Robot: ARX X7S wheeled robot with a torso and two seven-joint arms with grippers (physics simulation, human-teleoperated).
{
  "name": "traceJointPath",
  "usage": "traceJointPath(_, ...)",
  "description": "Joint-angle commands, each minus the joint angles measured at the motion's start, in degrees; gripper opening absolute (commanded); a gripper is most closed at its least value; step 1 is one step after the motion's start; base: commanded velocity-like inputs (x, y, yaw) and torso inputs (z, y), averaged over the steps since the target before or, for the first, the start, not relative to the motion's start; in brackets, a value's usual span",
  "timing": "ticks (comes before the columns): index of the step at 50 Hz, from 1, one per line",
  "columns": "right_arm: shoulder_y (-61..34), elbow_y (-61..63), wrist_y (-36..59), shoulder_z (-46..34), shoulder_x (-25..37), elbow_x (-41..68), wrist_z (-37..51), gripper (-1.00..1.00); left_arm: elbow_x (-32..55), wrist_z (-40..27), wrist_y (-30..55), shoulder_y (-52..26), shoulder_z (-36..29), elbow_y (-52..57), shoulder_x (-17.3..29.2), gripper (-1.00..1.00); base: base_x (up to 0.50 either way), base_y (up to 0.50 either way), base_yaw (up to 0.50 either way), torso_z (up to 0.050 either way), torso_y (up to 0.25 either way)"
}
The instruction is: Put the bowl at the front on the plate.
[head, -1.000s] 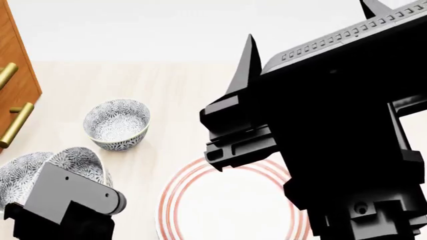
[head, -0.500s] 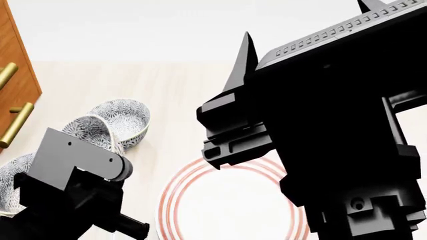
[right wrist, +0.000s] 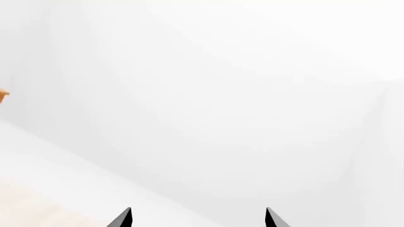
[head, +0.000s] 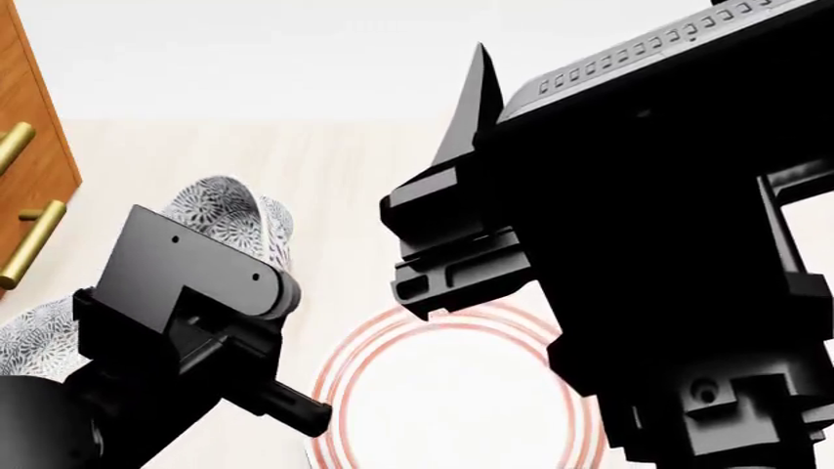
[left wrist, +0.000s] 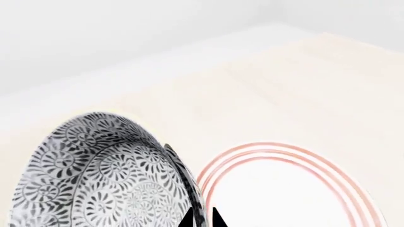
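Note:
My left gripper [left wrist: 202,220] is shut on the rim of the bowl [left wrist: 101,175], white with a dense grey-blue flower pattern, and holds it tilted in the air. In the head view the bowl [head: 225,215] hangs above the left arm's wrist block [head: 195,283], left of the plate. The plate [head: 443,410] is white with thin red rings and lies flat on the pale wooden counter; the left wrist view shows the plate [left wrist: 284,194] just beside the bowl's rim. My right gripper [right wrist: 198,218] is open and empty, raised high and facing a white wall.
A look-alike bowl [head: 33,337] sits on the counter at the lower left. A wooden cabinet [head: 26,147] with brass handles [head: 33,244] stands at the left edge. The big black right arm [head: 651,244] covers the right half of the head view.
My left gripper has lifted the bowl off the counter and carried it up and to the right, toward the plate. The right arm has barely moved.

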State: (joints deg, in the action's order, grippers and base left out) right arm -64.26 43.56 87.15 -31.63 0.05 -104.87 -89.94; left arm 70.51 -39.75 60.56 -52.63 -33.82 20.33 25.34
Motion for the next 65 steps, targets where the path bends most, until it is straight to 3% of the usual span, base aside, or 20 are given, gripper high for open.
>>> traceJointPath(1, -1.3, 0.1, 0.2, 0.1, 0.0, 0.1, 0.0, 1.00, -4.4, 3.3, -2.0, -1.9, -2.4, -2.3, -1.9, -1.00, 0.00, 0.00, 0.00, 0.000, 0.000)
traceJointPath(27, -3.7, 1.1, -1.1, 2.0, 0.0, 1.2, 0.0, 1.00, -19.0, 9.1, -7.6, -3.9, -14.0, -11.0, -6.5, -1.00, 0.00, 0.00, 0.00, 0.000, 0.000)
traceJointPath(65, -8.2, 1.2, -1.5, 2.1, 0.0, 2.0, 0.0, 1.00, -27.3, 8.7, -8.7, -5.2, -24.3, -17.1, -13.3, -1.00, 0.00, 0.00, 0.00, 0.000, 0.001)
